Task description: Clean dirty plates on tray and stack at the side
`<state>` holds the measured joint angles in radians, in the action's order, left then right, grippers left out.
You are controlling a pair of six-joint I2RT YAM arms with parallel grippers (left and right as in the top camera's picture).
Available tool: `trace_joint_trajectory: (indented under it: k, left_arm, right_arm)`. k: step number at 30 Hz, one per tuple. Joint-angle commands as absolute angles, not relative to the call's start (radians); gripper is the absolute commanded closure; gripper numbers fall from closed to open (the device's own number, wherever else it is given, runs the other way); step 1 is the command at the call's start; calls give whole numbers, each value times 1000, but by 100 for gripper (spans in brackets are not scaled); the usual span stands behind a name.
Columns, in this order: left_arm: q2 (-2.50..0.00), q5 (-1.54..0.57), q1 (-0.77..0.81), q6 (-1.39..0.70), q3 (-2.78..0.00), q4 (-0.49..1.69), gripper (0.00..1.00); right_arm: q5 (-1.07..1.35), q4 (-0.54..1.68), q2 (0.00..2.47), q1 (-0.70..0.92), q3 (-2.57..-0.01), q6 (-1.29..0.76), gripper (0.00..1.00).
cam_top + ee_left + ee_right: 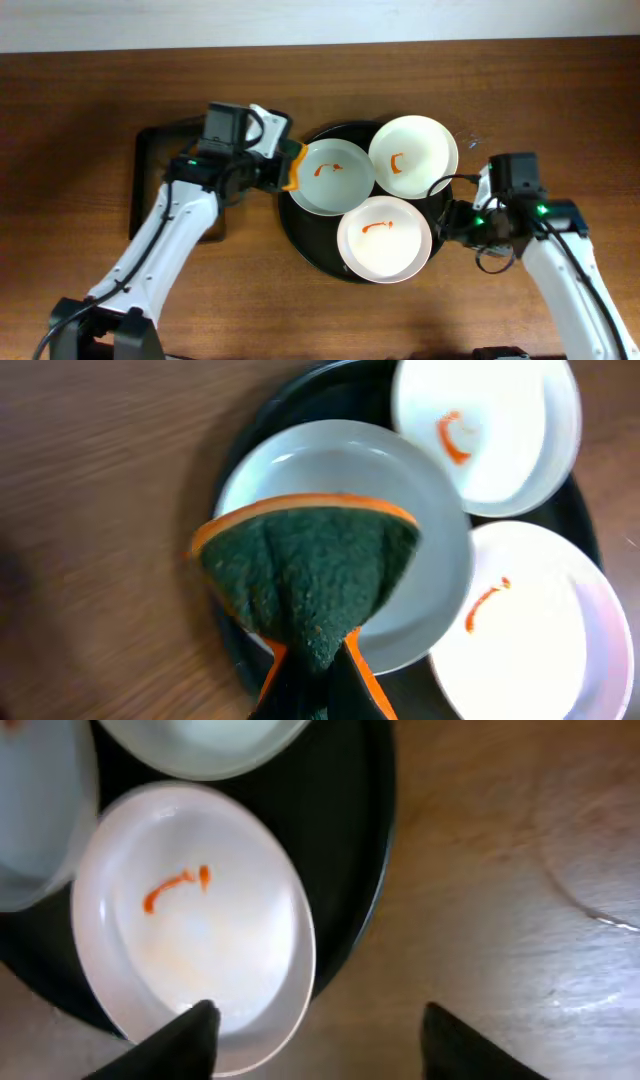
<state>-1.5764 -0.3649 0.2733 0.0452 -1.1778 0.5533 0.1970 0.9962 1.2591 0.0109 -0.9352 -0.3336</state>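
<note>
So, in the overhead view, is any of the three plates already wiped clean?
No, the left plate, the far plate and the near plate each show an orange smear at the centre.

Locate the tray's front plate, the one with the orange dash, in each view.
Overhead: the front plate is at bottom centre, on the near side of the tray.
Left wrist: lower right, past the sponge.
Right wrist: left of centre, just above the fingertips.
Shared landmark: the black tray under all the plates.
</note>
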Motion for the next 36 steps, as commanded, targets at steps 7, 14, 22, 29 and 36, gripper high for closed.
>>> trace_joint_trajectory:
  k: [7,14,22,29,36]
  left_arm:
    - [-1654,-369,558,61,-1182,478,99]
    - [-1763,-369,688,62,-1182,401,100]
    - [-1887,-369,733,61,-1182,234,99]
    - [-1901,-388,804,43,-1183,234,99]
    - [-1902,-427,809,-34,-1185,371,99]
  right_arm:
    - [290,1024,1484,14,-894,-336,45]
    - [415,874,1484,14,-759,-358,58]
    - [415,843,1484,14,-727,-384,92]
    - [411,840,1484,14,-727,-384,96]
    - [411,841,1484,14,-727,-384,96]
